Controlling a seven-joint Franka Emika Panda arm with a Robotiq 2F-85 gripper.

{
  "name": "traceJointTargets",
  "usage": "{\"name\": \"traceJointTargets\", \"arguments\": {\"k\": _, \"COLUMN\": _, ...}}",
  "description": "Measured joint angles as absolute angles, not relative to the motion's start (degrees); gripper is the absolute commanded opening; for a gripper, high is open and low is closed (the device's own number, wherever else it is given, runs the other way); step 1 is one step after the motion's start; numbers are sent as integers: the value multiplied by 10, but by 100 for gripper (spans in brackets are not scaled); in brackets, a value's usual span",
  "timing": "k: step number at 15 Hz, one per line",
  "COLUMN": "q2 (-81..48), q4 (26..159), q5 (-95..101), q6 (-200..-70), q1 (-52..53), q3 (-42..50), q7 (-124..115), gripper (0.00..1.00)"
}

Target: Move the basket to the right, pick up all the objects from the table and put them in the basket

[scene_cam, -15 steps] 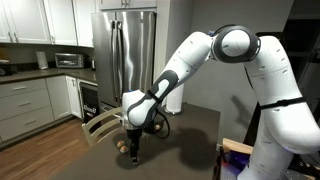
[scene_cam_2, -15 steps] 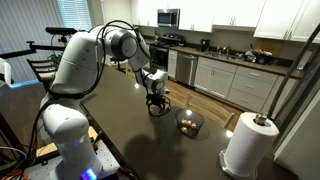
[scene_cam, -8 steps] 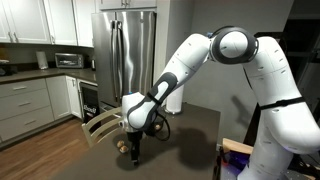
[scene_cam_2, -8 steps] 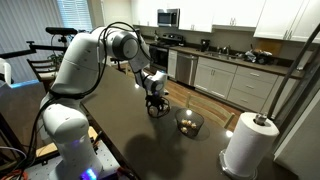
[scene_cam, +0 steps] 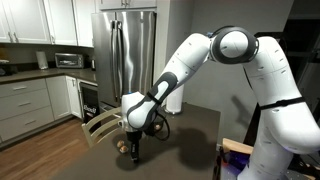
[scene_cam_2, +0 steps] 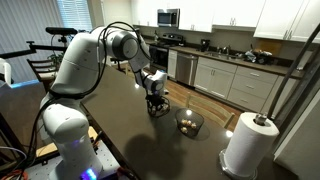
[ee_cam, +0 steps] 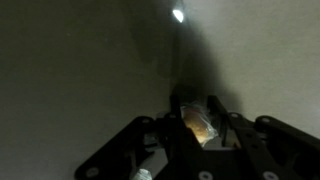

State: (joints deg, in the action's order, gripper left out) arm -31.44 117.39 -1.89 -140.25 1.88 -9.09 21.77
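In the wrist view my gripper [ee_cam: 200,130] has its dark fingers closed against a pale tan lumpy object [ee_cam: 198,121], low over the dark table [ee_cam: 80,70]. Both exterior views show the gripper [scene_cam: 135,150] [scene_cam_2: 153,108] pointing down at the table top [scene_cam_2: 115,125]. The wire-mesh basket [scene_cam_2: 189,122] stands on the table a short way from the gripper, with tan pieces inside it. In an exterior view the basket [scene_cam: 121,144] shows just beside the gripper at the table's edge. The held object is hidden by the fingers in both exterior views.
A white paper-towel roll [scene_cam_2: 250,145] stands near the table's corner beyond the basket. A pale wooden chair [scene_cam: 100,125] sits against the table edge. Kitchen counters [scene_cam_2: 240,65] and a steel fridge [scene_cam: 125,50] lie behind.
The jaws have closed in on the tan object. The arm has barely moved, and the basket stays where it was.
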Motion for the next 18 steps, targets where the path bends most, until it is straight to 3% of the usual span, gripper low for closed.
{"name": "traceJointTargets", "arguments": {"k": 18, "q2": -209, "q4": 1174, "q5": -20, "q6": -1403, "q1": 22, "q3": -48, "q7": 108, "gripper": 8}}
